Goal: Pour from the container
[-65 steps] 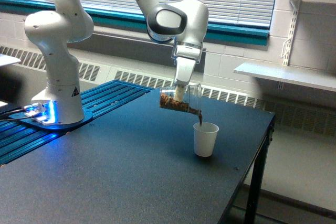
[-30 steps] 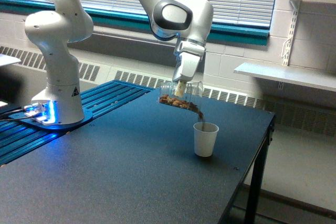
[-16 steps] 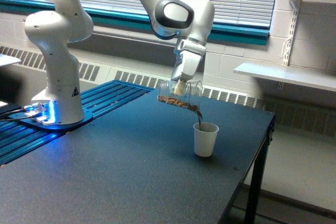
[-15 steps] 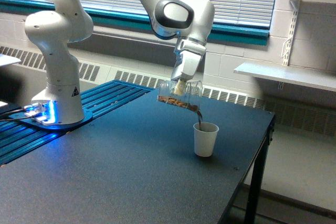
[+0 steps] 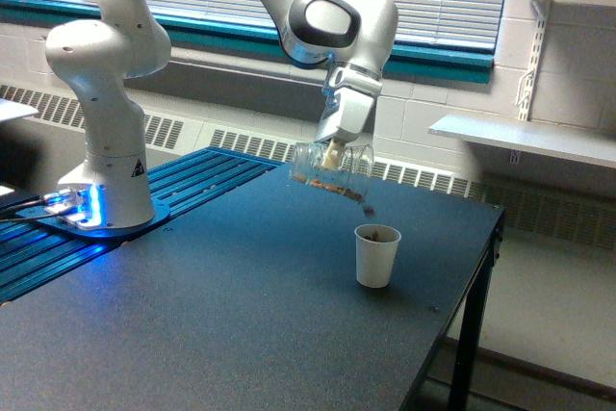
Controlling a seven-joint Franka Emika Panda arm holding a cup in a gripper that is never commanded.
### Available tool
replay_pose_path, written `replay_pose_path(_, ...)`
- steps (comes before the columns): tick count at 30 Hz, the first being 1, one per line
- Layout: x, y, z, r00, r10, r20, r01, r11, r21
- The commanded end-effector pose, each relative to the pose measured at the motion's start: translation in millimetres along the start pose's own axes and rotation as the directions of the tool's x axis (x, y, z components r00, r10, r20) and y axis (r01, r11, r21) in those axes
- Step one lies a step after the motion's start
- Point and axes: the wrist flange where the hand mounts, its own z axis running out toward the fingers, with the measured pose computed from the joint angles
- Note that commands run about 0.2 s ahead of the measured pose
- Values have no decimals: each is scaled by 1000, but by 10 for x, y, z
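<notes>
My gripper (image 5: 333,153) is shut on the container (image 5: 330,169), a clear plastic cup tipped on its side with its mouth toward the exterior view's right. A thin layer of brown granular bits lies along its lower wall, and a few bits (image 5: 367,207) fall from the mouth. The white paper cup (image 5: 376,255) stands upright on the dark table (image 5: 212,315) below and to the right of the container, with brown bits showing at its rim. The container hangs well above the paper cup, apart from it.
The arm's white base (image 5: 104,141) stands at the exterior view's left on a blue ribbed platform (image 5: 183,190). The table's right edge (image 5: 486,267) runs close to the paper cup. A white shelf (image 5: 525,137) juts from the wall at the right.
The gripper and container have risen and tilted further. The brown bits inside have thinned, and the steady stream into the paper cup has dwindled to a few falling bits.
</notes>
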Motion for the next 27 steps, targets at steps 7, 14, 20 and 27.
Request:
replay_pose_path(7,17,10,-131,999,-41,4,41,999,-30)
replay_pose_path(14,15,45,-185,998,-56,27,57,997,-53)
replay_pose_path(20,15,35,-195,998,-58,29,60,997,-51)
replay_pose_path(27,16,24,-199,998,-56,32,57,998,-33)
